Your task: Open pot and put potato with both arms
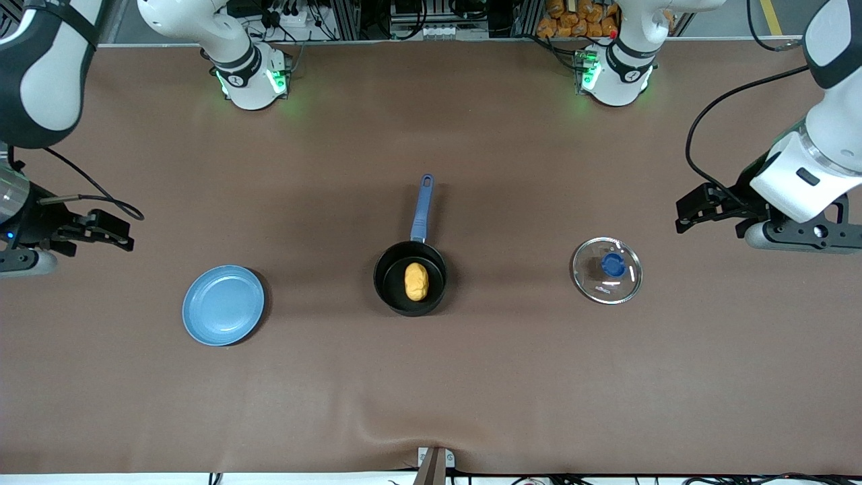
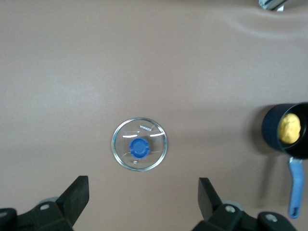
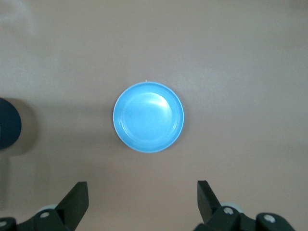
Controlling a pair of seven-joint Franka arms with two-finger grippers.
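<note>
The black pot [image 1: 390,276] with its blue handle [image 1: 422,209] stands open in the middle of the table. The yellow-orange potato [image 1: 416,281] lies inside it. Pot [image 2: 272,129] and potato [image 2: 290,129] also show in the left wrist view. My left gripper [image 1: 683,215] is open and empty, up in the air over the table at the left arm's end, beside the glass lid [image 1: 607,269]; its wrist view [image 2: 143,192] looks down on the lid [image 2: 139,144]. My right gripper [image 1: 124,234] is open and empty, up over the right arm's end of the table; its wrist view [image 3: 142,195] shows the pot's edge [image 3: 8,125].
The glass lid with its blue knob lies flat on the table beside the pot, toward the left arm's end. A light-blue plate [image 1: 223,304] lies toward the right arm's end, empty, and shows in the right wrist view [image 3: 148,117]. A brown cloth [image 1: 431,377] covers the table.
</note>
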